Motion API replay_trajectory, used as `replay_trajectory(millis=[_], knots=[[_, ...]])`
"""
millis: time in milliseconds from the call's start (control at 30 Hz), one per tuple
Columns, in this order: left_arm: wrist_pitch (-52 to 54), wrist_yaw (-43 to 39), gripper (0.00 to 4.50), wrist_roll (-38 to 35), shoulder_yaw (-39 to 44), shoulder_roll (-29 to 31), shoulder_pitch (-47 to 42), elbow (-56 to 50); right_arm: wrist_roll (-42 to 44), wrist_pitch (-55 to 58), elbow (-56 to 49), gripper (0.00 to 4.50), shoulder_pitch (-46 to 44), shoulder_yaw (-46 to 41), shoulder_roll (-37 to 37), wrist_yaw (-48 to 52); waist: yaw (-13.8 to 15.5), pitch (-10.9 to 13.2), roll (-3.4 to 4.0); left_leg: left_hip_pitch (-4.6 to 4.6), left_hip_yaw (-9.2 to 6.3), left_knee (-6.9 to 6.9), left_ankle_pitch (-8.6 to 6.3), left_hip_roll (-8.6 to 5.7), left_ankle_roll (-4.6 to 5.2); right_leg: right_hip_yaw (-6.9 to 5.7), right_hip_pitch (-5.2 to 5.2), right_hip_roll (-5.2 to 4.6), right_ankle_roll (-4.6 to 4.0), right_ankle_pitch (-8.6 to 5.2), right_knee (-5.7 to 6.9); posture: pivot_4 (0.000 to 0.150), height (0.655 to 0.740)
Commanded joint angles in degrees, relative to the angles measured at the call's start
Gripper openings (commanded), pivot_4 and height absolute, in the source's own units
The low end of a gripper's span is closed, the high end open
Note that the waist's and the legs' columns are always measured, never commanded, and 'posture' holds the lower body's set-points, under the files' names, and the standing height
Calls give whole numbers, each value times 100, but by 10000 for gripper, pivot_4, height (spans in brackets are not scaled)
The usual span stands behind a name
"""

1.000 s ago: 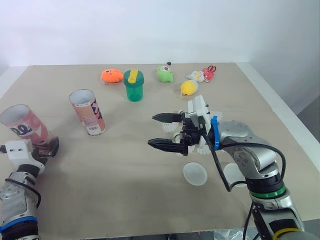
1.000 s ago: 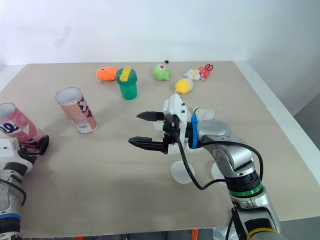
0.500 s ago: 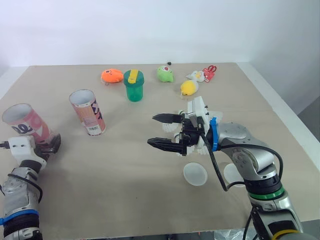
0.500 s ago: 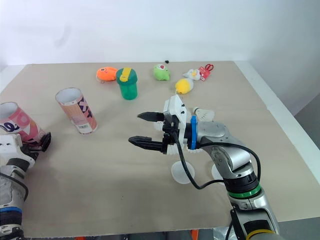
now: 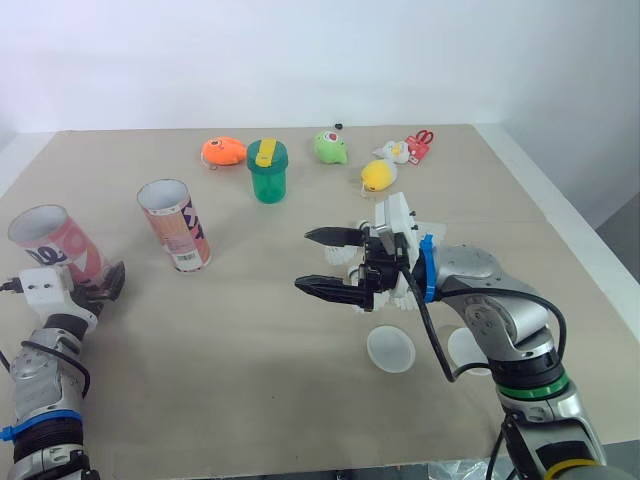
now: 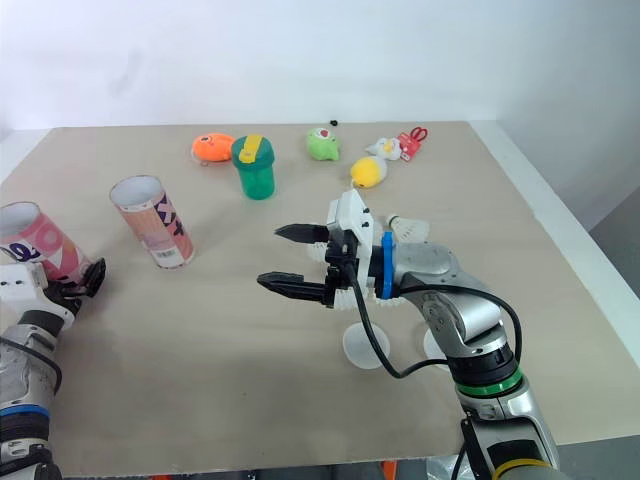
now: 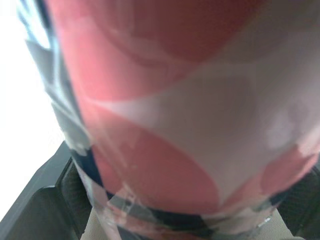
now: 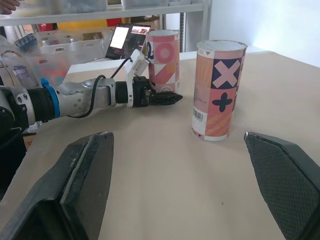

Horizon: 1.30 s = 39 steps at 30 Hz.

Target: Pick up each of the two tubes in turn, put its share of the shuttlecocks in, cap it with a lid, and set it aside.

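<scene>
At the lower left of the head views, the left gripper (image 5: 92, 284) has crept a little up and toward the frame's centre over the last 1 s. The pink-and-white cardboard tube (image 5: 55, 245) has moved with it. The tube stands upright with its open mouth up. In the left wrist view a dark finger sits against each side of its base, but the fingers are only starting to close on it.

The right gripper (image 5: 303, 261) at centre frame has barely moved. Its 2 black fingers stay spread wide apart with nothing between them, hanging above the beige table (image 5: 250, 400).

Everything else lies as it did:
- **Shuttlecocks:** the white feathered shuttlecocks (image 6: 408, 229) are bunched just behind the right gripper, right of centre.
- **Lids:** the 2 translucent round lids (image 5: 390, 348) lie flat below them.
- **Other tube:** the second patterned cardboard tube (image 5: 177, 225) stands open-mouthed at upper left, well apart from both grippers.

I judge this as the 1st tube about to be gripped, still standing on the table. Nothing is loaded or capped yet. The right gripper looks ready to fetch a shuttlecock once the tube's mouth comes within reach.
</scene>
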Motion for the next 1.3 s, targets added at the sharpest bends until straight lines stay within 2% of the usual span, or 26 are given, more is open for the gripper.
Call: replay_trajectory(millis=[33, 333, 533, 667, 800, 900, 1033, 1133, 1300], knots=[[-41, 4, 37356, 21, -76, 15, -10, 90, 32, -35, -208, 45000, 0, -141, -37, -44, 0, 0, 0, 0, 0, 0, 0, 0, 0, 0, 0, 0, 0, 0, 0, 1500, 7400], [-84, -137, 37356, -92, -33, 47, 223, -187, 22, -82, -568, 45000, 409, -353, -98, -363, -1, 0, 0, -1, 1, -4, 0, 0, -1, 1, 0, -1, 1, -4, -4, 1500, 7400], [691, -1116, 37356, -545, -276, 558, 1159, -2211, -388, -567, -1615, 45000, 1629, -851, -234, -1073, -4, 1, -4, -21, 9, -11, -17, -1, -28, 8, -20, -9, 10, -29, -11, 1500, 7400], [1461, -2501, 37356, -851, -367, 1786, 1815, -3275, -856, -996, -2504, 45000, 3208, -1124, -449, -1306, 6, -22, -41, -81, -15, -16, -21, 0, -34, 2, -64, -1, 10, -53, -3, 1500, 7400], [2002, -3645, 37356, -1191, -248, 2859, 2041, -3628, -1006, -1210, -2829, 45000, 4083, -1215, -519, -1419, -14, -12, -24, -70, 13, -16, -26, 0, -42, 10, -73, -11, 1, -68, 7, 1500, 7400], [2382, -4419, 37356, -1330, -272, 3526, 2191, -3868, -1059, -1219, -2891, 45000, 4444, -1170, -515, -1509, -41, -12, -24, -53, 43, -15, -26, 12, -42, 17, -74, -13, -23, -71, 8, 1500, 7400], [2267, -5439, 37356, -725, -927, 4576, 2313, -3940, -1168, -946, -2706, 45000, 4389, -879, -364, -1871, -54, -9, -24, -51, 51, -15, -26, 16, -41, 20, -83, -11, -25, -70, 8, 1500, 7400], [1740, -5598, 37356, -10, -1742, 4926, 1707, -3563, -1374, -742, -2558, 45000, 4168, -590, -222, -2179, -52, -8, -21, -53, 53, -17, -26, 14, -41, 23, -86, -8, -26, -70, 9, 1500, 7400], [1586, -5963, 37356, 384, -2613, 4875, 640, -3265, -1389, -364, -2474, 45000, 4053, -364, -47, -2477, -24, -10, -26, -80, 50, -18, -28, 13, -38, 29, -101, 2, -24, -74, 8, 1500, 7400]])
